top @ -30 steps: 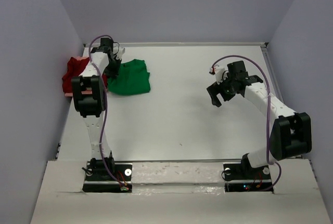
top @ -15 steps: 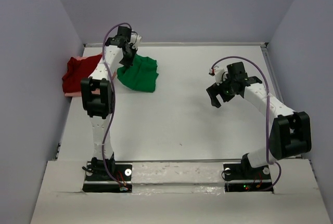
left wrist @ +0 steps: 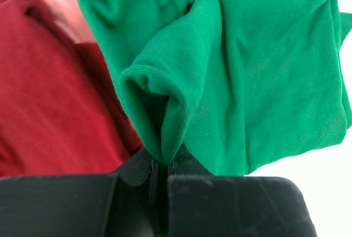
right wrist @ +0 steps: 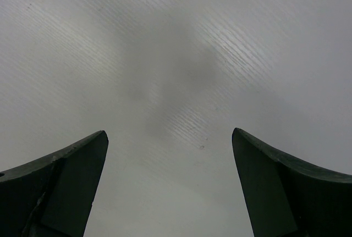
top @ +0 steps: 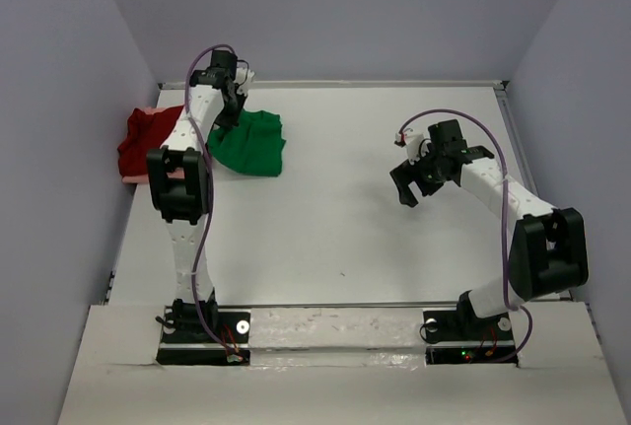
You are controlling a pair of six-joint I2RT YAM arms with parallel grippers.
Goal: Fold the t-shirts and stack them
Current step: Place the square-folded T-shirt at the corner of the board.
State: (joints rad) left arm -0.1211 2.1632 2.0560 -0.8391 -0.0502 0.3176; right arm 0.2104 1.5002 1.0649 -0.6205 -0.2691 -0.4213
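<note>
Left claw [left wrist: 159, 161] pinching green t-shirt [left wrist: 247, 72] fold, arm stretched toward far-left; right claw [right wrist: 169, 135] spread wide, hovering over table [right wrist: 165, 39]

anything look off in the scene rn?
Nothing damaged. The green t-shirt is bunched, one fold pinched in the left end effector. The red t-shirt lies crumpled at the far-left edge of the table, pink t-shirt showing beneath. The right end effector hangs open, empty.

Even, diffuse overhead light leaves the white surface [top: 345, 198] uniformly bright. Right wrist view: a soft grey shadow at centre frame, above the right claw [right wrist: 169, 133]. Left wrist view: green t-shirt [left wrist: 247, 55] sharp, left claw [left wrist: 159, 165] dark at the bottom edge.
</note>
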